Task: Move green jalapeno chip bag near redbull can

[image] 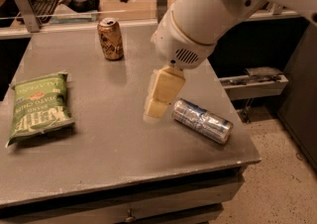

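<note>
The green jalapeno chip bag (38,107) lies flat on the left side of the grey table (109,148). The redbull can (202,121), silver and blue, lies on its side near the table's right front. My gripper (158,100) hangs from the big white arm above the middle of the table, just left of the redbull can and well right of the chip bag. It holds nothing that shows.
A shorter brown-gold can (110,38) stands upright at the back of the table. A keyboard (42,0) and desk items lie behind the table. An open drawer unit (253,83) stands to the right, beside the table's right edge.
</note>
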